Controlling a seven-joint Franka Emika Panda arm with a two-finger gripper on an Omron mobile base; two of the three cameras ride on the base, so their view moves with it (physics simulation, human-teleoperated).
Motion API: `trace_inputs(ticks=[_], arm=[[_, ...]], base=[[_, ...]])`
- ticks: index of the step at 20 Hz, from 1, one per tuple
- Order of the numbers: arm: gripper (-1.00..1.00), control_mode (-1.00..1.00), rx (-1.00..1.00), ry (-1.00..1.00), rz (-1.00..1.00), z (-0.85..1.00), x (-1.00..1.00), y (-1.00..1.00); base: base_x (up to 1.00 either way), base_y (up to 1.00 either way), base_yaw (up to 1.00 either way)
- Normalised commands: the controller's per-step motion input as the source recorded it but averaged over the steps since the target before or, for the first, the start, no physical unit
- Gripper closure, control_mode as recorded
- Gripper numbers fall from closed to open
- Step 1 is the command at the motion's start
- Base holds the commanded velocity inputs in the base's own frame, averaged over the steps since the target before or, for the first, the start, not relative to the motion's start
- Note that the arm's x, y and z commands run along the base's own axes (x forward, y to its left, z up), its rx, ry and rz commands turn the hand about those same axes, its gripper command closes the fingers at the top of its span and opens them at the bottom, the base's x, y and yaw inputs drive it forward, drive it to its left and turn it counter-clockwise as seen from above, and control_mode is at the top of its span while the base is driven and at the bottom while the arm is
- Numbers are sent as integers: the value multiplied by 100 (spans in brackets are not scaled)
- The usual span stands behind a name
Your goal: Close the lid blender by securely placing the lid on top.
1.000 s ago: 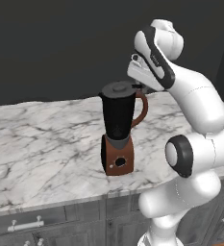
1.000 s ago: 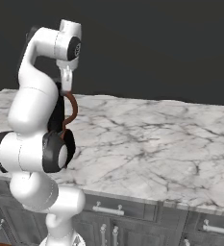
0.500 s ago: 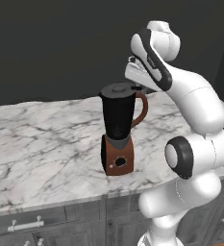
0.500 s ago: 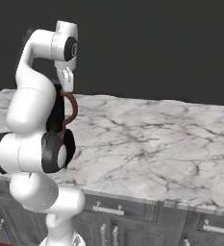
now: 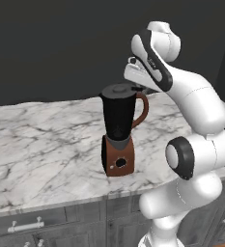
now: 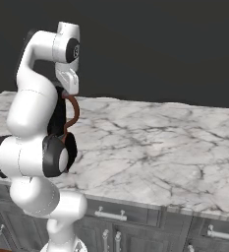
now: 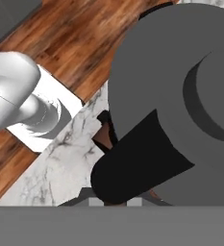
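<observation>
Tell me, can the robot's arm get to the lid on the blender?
Probably yes. The lid sits on top of the blender, and the fingers are right at its edge, with nothing in between.

The blender (image 5: 119,137) is standing on the counter (image 5: 41,144) near its front edge, with the lid (image 5: 118,90) sitting on top

Arm (image 6: 35,118) hides most of blender (image 6: 71,112) in right base view
</observation>
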Motion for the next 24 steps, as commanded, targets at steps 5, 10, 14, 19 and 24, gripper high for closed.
trace_inputs(ticks=[5,10,14,19,24], arm=[[100,-100,0,-3,8,-28,-4,2],[-100,-100,0,-6,1,-24,-10,2],[-100,-100,0,-11,0,-6,-7,0],[-100,-100,0,-15,0,-1,-8,0],[-100,-100,0,-13,0,0,-2,0]], base=[[0,0,0],[0,0,0],[0,0,0],[0,0,0],[0,0,0]])
